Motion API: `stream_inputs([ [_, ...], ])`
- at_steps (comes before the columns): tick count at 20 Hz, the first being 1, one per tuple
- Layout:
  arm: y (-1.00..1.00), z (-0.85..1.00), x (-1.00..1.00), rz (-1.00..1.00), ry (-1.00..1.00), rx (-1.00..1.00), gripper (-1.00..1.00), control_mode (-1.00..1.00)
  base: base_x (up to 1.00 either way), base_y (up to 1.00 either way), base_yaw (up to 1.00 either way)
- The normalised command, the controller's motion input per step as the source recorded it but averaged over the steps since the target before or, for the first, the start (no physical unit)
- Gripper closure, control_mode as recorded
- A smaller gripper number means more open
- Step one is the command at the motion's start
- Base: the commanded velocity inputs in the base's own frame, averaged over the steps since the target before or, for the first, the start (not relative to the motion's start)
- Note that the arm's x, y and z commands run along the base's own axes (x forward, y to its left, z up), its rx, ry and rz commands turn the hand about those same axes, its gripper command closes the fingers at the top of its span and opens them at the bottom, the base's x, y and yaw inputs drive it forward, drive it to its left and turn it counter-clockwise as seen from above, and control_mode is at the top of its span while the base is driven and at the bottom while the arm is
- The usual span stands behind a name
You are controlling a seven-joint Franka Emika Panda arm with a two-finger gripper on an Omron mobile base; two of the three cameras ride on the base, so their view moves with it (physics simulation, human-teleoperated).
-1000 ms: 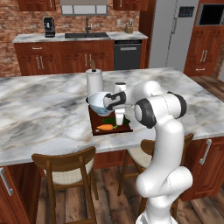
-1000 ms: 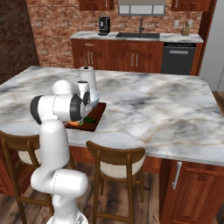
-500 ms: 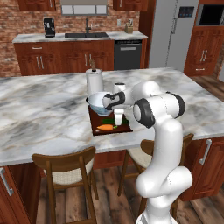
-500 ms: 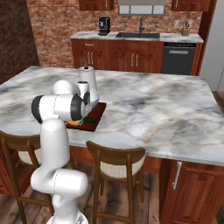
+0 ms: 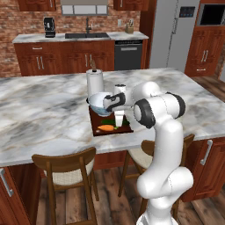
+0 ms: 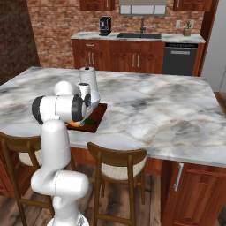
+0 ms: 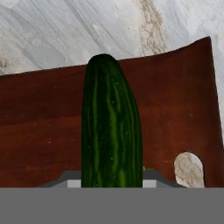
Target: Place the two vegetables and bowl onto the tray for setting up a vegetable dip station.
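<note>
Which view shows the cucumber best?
The hand view: the cucumber fills its centre, lying over the tray. The right base view shows a small green sliver beside the arm; in the left base view the gripper hides only its middle.

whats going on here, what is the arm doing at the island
The white arm is working over the tray at the near edge of the marble island. The carrot already lies on the tray. In the hand view the cucumber runs straight out from the gripper above the tray, so it looks held and about to be set down, though the fingertips are hidden. The bowl sits at the tray's far end beside the paper towel roll; whether it rests on the tray is unclear.
</note>
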Motion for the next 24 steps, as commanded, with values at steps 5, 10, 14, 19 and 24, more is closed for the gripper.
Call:
stream_inputs([
  [5, 0.00, -0.08, 0.00, 0.00, 0.00, 0.00, 1.00, -1.00, 0.00, 0.00, 0.00],
  [10, 0.00, -0.04, 0.01, 0.00, 0.00, 0.00, 1.00, -1.00, 0.00, 0.00, 0.00],
  [14, 0.00, -0.04, 0.00, 0.00, 0.00, 0.00, -1.00, -1.00, 0.00, 0.00, 0.00],
  [19, 0.00, 0.00, 0.00, 0.00, 0.00, 0.00, -1.00, -1.00, 0.00, 0.00, 0.00],
  [24, 0.00, 0.00, 0.00, 0.00, 0.00, 0.00, -1.00, -1.00, 0.00, 0.00, 0.00],
])
